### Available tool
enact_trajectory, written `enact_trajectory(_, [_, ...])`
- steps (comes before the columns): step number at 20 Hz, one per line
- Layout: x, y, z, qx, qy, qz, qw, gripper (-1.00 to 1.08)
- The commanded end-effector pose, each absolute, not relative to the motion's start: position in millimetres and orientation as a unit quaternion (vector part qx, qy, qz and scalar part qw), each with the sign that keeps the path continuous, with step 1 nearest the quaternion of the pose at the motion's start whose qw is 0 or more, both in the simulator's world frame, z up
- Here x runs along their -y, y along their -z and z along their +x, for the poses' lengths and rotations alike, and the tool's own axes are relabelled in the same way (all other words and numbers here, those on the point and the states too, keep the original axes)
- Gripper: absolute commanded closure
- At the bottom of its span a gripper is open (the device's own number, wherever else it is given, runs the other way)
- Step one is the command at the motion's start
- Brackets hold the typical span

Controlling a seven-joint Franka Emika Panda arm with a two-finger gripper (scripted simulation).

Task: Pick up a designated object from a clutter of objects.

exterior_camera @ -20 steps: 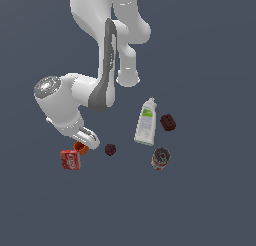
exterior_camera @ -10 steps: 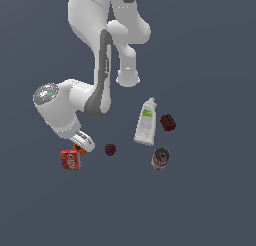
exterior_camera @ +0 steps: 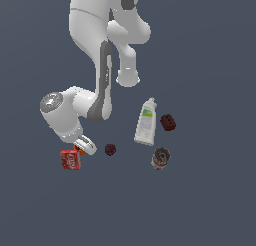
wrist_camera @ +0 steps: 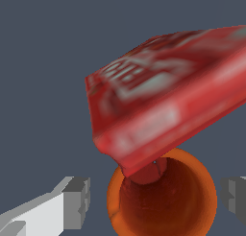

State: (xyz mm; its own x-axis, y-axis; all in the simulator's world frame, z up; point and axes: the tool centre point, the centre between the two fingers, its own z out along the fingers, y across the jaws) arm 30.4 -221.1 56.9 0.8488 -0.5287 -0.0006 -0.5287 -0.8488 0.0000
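Note:
The orange-red cup [wrist_camera: 163,201] shows its hollow mouth close up in the wrist view. It sits between my two fingers [wrist_camera: 77,201], with a gap on each side. My gripper [wrist_camera: 156,199] is open around it. In the exterior view only a sliver of the cup [exterior_camera: 76,149] shows under my gripper [exterior_camera: 83,146]. The flat red box with white lettering [wrist_camera: 168,100] lies against the cup and overlaps its rim; it also shows in the exterior view [exterior_camera: 70,159].
The dark maroon lump [exterior_camera: 110,149] lies just to the exterior view's right of my gripper. Farther right are the white bottle with green label [exterior_camera: 146,122], the dark red brick [exterior_camera: 168,122] and the red-silver can [exterior_camera: 160,158]. The floor is plain dark grey.
My arm has bent lower and the gripper has come down a little onto the cup beside the red box. The objects have not moved.

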Motion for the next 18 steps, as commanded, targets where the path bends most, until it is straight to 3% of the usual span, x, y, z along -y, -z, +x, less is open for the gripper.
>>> enact_trajectory(1, [221.1,-45.3,30.2,-0.275,0.0,-0.961,0.0,-0.92])
enact_trajectory(6, [221.8,-38.0,31.1,-0.275,0.0,-0.961,0.0,-0.92])
enact_trajectory(7, [221.8,-38.0,31.1,-0.275,0.0,-0.961,0.0,1.08])
enact_trajectory(18, [221.6,-39.0,31.4,-0.275,0.0,-0.961,0.0,1.08])
